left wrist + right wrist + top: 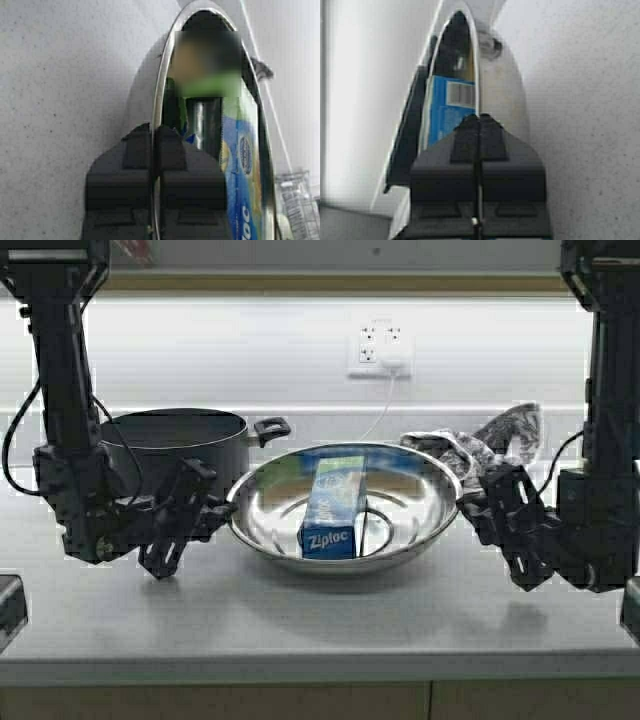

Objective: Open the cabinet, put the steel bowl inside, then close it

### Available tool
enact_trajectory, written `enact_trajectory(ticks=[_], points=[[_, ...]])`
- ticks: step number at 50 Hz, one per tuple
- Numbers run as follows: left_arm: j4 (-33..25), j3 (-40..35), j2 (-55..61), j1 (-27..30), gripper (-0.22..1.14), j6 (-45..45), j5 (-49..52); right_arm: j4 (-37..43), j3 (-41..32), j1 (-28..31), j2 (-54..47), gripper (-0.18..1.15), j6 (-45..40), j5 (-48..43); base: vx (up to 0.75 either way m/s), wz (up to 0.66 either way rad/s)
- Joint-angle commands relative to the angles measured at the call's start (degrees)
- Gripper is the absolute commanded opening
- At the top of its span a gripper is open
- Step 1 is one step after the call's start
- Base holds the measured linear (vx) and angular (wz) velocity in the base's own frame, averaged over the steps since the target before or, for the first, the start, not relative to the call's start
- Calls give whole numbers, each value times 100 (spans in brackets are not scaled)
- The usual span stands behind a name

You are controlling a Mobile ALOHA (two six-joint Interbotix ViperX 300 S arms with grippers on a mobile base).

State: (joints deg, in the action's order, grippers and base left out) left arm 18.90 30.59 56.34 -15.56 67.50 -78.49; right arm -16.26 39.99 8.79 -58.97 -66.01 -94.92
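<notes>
On the tabletop (pixel 330 610), left gripper (pixel 222 508) and right gripper (pixel 468 502) fingers clamped on opposite rims of the steel bowl (pixel 420 495), Ziploc box (pixel 335 508) inside.

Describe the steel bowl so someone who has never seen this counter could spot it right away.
On the counter, below the wall outlet, sits the bowl, held at its rim by the left tool and the right tool. Unlike the black pot behind it, it is wide, shallow and shiny, with a blue Ziploc box inside.
</notes>
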Motion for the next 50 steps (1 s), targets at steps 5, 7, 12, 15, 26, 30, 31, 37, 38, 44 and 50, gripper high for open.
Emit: enact_trajectory(ticks=[5, 7, 12, 15, 26, 30, 31, 37, 38, 44, 50], points=[[88, 387, -817, -26, 2, 26, -44, -79, 519, 26, 501, 8, 70, -123, 0, 0], [88, 501, -976, -26, 2, 26, -44, -79, 659, 26, 606, 8, 70, -185, 0, 0], [141, 791, -1397, -26, 2, 18, -44, -88, 1107, 26, 923, 8, 79, -246, 0, 0], [158, 976, -1661, -35, 2, 26, -44, -79, 1389, 26, 1143, 8, 141, -255, 0, 0], [220, 1811, -2628, -53, 2, 26, 35, -255, 2347, 35, 2065, 8, 246, -255, 0, 0], [220, 2101, -2971, -132, 2, 18, 141, -281, 2698, 35, 2399, 8, 255, -264, 0, 0], [220, 2162, -3067, -167, 2, 18, 176, -281, 2760, 35, 2470, 8, 255, -255, 0, 0], [220, 2382, -3595, -448, 2, 0, 413, -290, 3111, 35, 2909, 8, 264, -255, 0, 0], [220, 2391, -3665, -492, 2, 0, 457, -281, 3173, 35, 2988, 8, 264, -255, 0, 0], [220, 2426, -4069, -738, 2, 9, 694, -272, 3507, 35, 3524, 8, 264, -264, 0, 0], [211, 2426, -4438, -949, 2, 18, 993, -255, 3832, 35, 4140, 8, 255, -255, 0, 0]])
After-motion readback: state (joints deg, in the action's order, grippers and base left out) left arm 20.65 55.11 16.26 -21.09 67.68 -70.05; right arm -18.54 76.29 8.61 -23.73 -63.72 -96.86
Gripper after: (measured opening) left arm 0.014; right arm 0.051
